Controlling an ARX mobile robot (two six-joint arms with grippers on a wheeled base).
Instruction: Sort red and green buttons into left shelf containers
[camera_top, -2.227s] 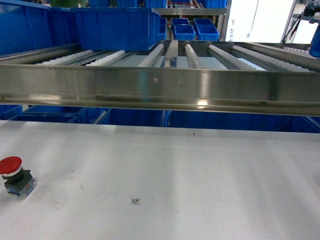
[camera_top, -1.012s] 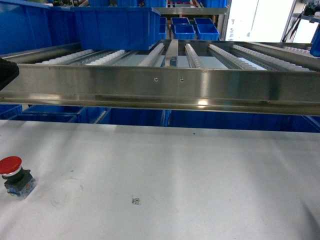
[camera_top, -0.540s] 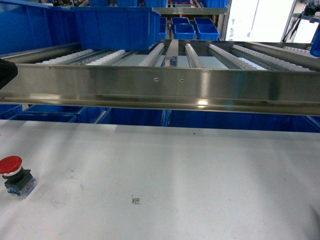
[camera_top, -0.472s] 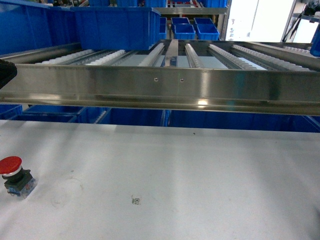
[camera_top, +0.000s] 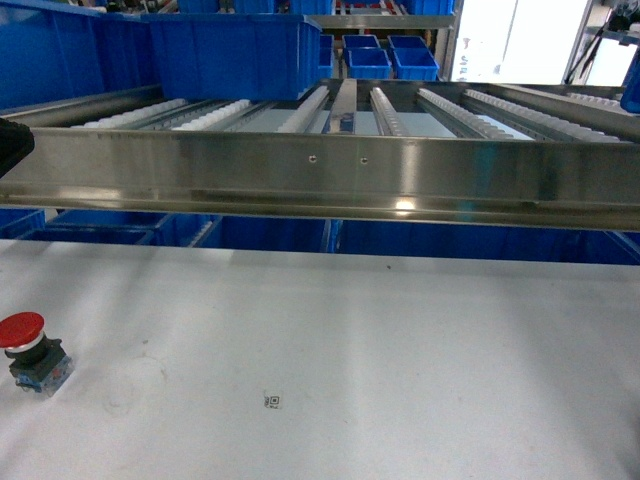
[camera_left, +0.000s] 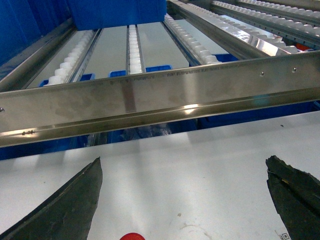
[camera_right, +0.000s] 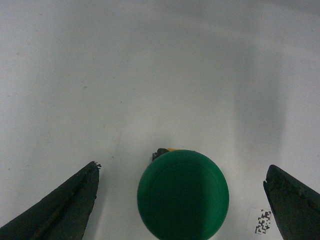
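Green button (camera_right: 183, 192) sits between my right gripper (camera_right: 182, 200) fingers, toward 6 o'clock — jaws spread wide, grasping nothing; left gripper (camera_left: 190, 200) also spread, empty.

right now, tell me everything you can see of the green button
The green button shows only in the right wrist view, seen from above at a slant. Its cap is round, dark green and smooth, plastic by the look, with a faint ring near the edge. A small dark and yellow bit of its body peeks out behind the cap. It stands cap-up on the white table, between the open fingers of the right end effector, which do not touch it.
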